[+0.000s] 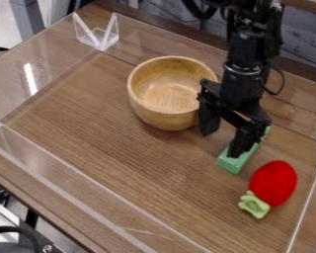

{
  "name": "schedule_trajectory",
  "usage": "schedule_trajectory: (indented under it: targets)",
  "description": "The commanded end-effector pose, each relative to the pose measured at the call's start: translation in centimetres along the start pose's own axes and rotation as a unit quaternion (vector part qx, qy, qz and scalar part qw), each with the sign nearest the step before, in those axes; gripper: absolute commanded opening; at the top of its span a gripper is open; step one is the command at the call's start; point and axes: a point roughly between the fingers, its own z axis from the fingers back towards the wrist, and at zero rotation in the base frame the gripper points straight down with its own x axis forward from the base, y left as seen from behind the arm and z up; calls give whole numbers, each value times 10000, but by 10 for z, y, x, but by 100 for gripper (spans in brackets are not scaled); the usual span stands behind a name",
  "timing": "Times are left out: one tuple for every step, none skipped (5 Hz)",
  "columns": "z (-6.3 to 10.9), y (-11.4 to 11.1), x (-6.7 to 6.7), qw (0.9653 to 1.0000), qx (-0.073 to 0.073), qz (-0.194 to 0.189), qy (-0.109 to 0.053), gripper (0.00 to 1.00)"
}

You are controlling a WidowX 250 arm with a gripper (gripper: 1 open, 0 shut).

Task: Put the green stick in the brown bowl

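Gripper [235, 129] gapes wide over green stick [236, 153], seemingly untouched; brown bowl [173, 93] holds nothing

The tool [236, 130] stands spread over the green stick [236, 155] — just beside the brown bowl [168, 92].

A single view looks down at a slant from above one corner of the wooden surface [108, 148], fairly close. It faces across the boards toward the arm's side, where the background is cropped and dim, probably shelving. No second view shares the scene.
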Motion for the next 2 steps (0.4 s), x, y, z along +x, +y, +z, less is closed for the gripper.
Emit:
schedule_trajectory:
  targets:
    - [25,-7,3,9996,35,-75,-284,100]
    - [32,-11,2,9996,3,-55,-291,100]
